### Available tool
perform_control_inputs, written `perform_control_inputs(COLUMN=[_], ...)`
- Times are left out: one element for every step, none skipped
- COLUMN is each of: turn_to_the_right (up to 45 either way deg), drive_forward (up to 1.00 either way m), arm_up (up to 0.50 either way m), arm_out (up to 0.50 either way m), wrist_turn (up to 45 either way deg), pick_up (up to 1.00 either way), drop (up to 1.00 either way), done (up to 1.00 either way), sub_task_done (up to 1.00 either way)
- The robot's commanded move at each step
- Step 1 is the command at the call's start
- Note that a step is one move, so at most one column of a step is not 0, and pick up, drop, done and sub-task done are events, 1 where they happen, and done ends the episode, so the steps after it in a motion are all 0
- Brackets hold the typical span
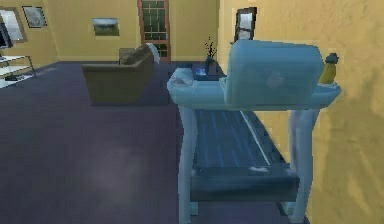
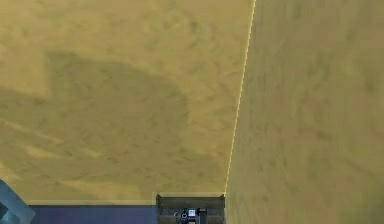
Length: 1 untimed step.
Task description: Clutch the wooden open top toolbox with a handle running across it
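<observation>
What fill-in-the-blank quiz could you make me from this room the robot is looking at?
1. The treadmill is light ____.
2. The bottle standing on its console is ____.
3. In the forward view, the brown armchair stands to the ____ of the treadmill.
Missing words: blue; yellow; left.

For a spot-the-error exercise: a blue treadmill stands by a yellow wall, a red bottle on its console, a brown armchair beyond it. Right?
Wrong in one respect: the forward view shows the bottle is yellow, not red. The blue treadmill by the yellow wall and the brown armchair beyond it are as stated.
</observation>
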Motion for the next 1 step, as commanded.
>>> perform_control_inputs(turn_to_the_right=[0.0], drive_forward=[0.0], arm_up=[0.0], arm_out=[0.0], wrist_turn=[45.0], pick_up=[0.0], drop=[0.0], done=[0.0], sub_task_done=[0.0])
